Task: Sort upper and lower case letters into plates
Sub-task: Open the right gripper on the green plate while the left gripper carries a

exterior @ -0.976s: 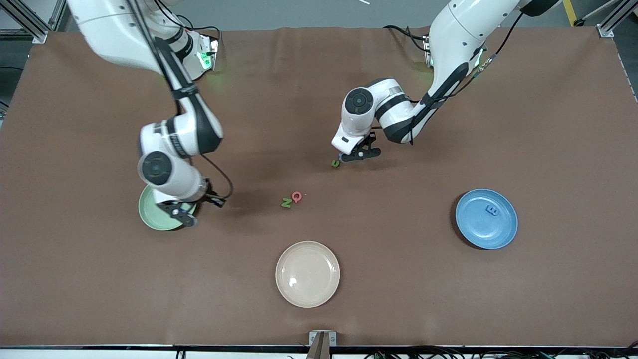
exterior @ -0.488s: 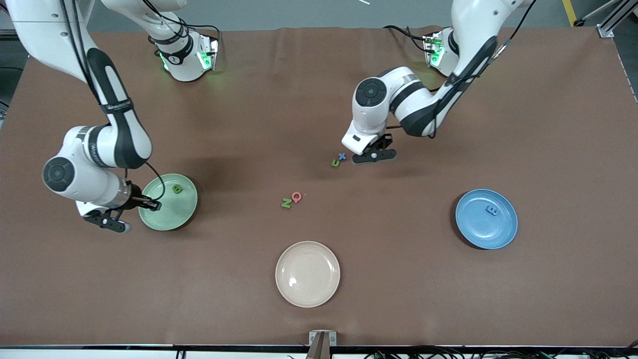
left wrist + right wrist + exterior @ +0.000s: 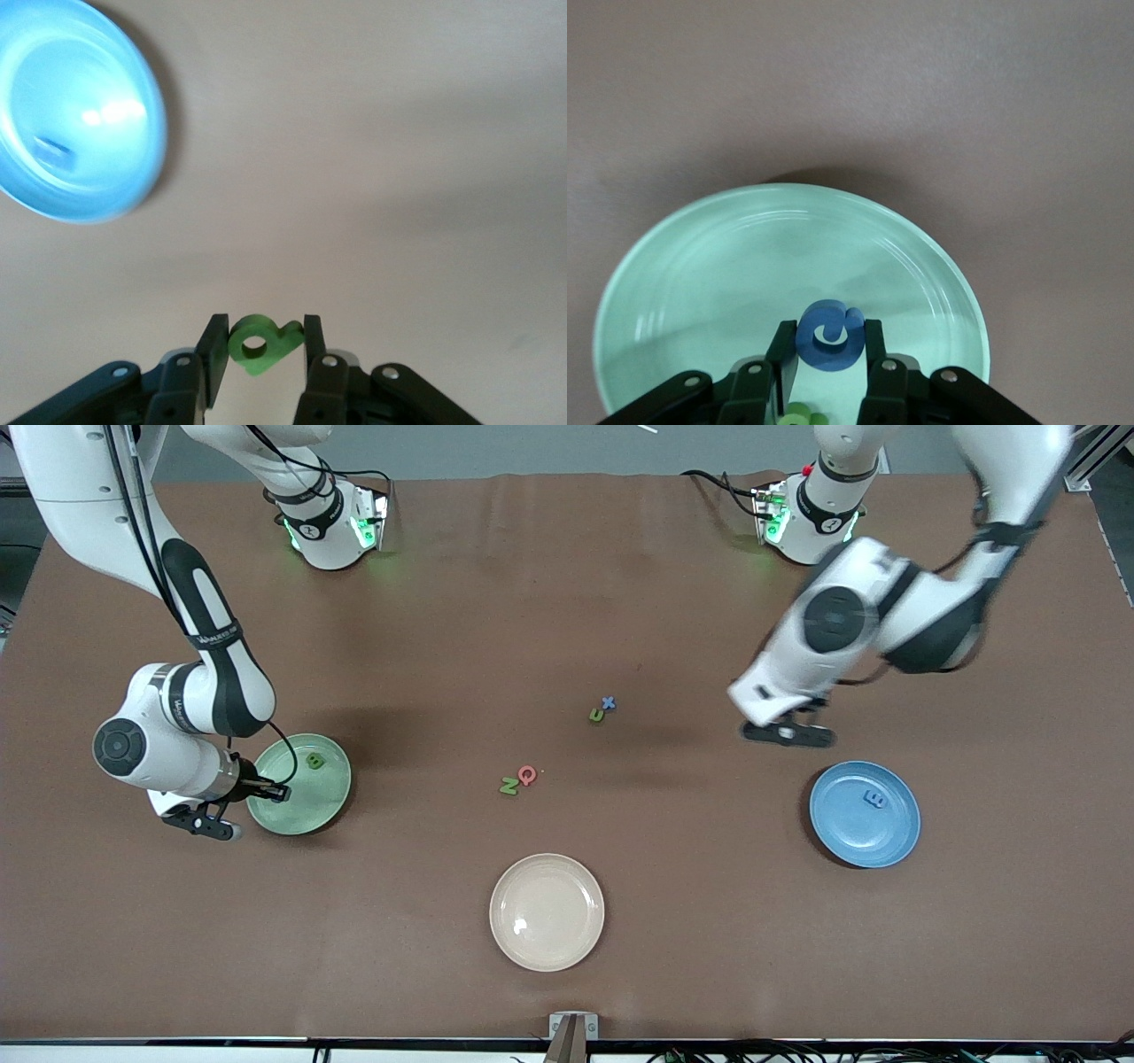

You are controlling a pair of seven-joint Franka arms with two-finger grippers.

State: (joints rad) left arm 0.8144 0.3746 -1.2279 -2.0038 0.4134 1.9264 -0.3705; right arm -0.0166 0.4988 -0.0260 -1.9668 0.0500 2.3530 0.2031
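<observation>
My left gripper (image 3: pixel 788 733) (image 3: pixel 262 326) is shut on a small green p (image 3: pixel 258 344), up over bare table beside the blue plate (image 3: pixel 864 813) (image 3: pixel 75 115). One blue letter (image 3: pixel 874 799) (image 3: pixel 55 149) lies in that plate. My right gripper (image 3: pixel 199 824) (image 3: pixel 827 332) is shut on a blue G (image 3: pixel 827 338) over the mint green plate (image 3: pixel 299 784) (image 3: pixel 726 266), at the rim toward the right arm's end. A green B (image 3: pixel 313 761) (image 3: pixel 799 414) lies in the mint plate. On the cloth lie a green u (image 3: pixel 597 715), blue x (image 3: pixel 608 703), green N (image 3: pixel 508 786) and red Q (image 3: pixel 528 775).
A cream-beige plate (image 3: pixel 547 911) with nothing in it sits near the table's front edge, nearer the front camera than the N and Q. Brown cloth covers the whole table. Both arm bases stand along the edge farthest from the front camera.
The left arm has swung from beside the u and x toward the blue plate with the green p. The right gripper moved from beside the mint plate to its rim, uncovering the B.
</observation>
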